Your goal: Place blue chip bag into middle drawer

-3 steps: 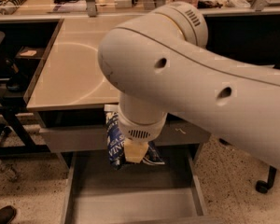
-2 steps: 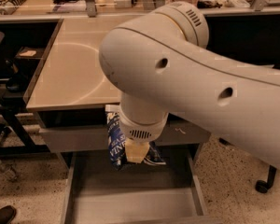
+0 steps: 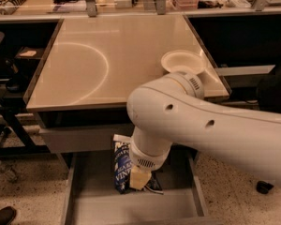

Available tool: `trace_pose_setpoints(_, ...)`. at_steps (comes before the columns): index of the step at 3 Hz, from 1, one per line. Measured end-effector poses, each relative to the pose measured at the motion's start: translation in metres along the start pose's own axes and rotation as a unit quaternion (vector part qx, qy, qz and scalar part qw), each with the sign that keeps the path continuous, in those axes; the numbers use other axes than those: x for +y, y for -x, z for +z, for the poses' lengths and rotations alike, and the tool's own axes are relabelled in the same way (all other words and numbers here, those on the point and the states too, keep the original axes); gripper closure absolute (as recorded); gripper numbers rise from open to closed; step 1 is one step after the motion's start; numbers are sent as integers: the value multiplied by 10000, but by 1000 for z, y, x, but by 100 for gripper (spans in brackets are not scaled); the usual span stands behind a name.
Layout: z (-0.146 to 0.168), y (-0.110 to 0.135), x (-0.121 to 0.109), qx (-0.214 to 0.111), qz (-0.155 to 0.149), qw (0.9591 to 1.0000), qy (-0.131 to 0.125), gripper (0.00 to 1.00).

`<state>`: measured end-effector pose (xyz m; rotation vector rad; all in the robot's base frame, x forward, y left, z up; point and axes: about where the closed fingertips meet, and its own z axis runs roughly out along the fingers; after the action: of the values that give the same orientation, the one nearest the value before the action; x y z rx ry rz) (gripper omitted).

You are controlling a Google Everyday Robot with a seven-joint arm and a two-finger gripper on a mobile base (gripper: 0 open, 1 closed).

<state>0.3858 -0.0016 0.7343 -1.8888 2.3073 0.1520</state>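
The blue chip bag [image 3: 123, 165], dark blue with a white top band and white lettering, is over the back part of the open middle drawer [image 3: 96, 206]. The drawer is grey, shallow and flat-bottomed, pulled out below the tabletop. My gripper [image 3: 139, 177] hangs from the thick white arm, points down into the drawer and is right against the middle of the bag's front. The wrist hides part of the bag. I cannot tell whether the bag rests on the drawer bottom or hangs from the gripper.
A white bowl [image 3: 183, 61] stands on the beige tabletop [image 3: 93, 64] near its right edge. A grey drawer front [image 3: 75, 138] sits just above the open drawer. Black frames and legs stand left [image 3: 9, 121]. A castor [image 3: 264, 187] is on the floor right.
The arm has moved down, so the bowl and more tabletop show. The gripper and bag sit lower, within the drawer opening, still together.
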Motion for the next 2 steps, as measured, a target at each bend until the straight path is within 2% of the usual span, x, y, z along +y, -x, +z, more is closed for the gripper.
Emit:
trace_pose_setpoints(1,50,-17,-5,-35,247,9996,122,100)
trace_pose_setpoints(2,49,-17,-4,-30,243,9996,120,100)
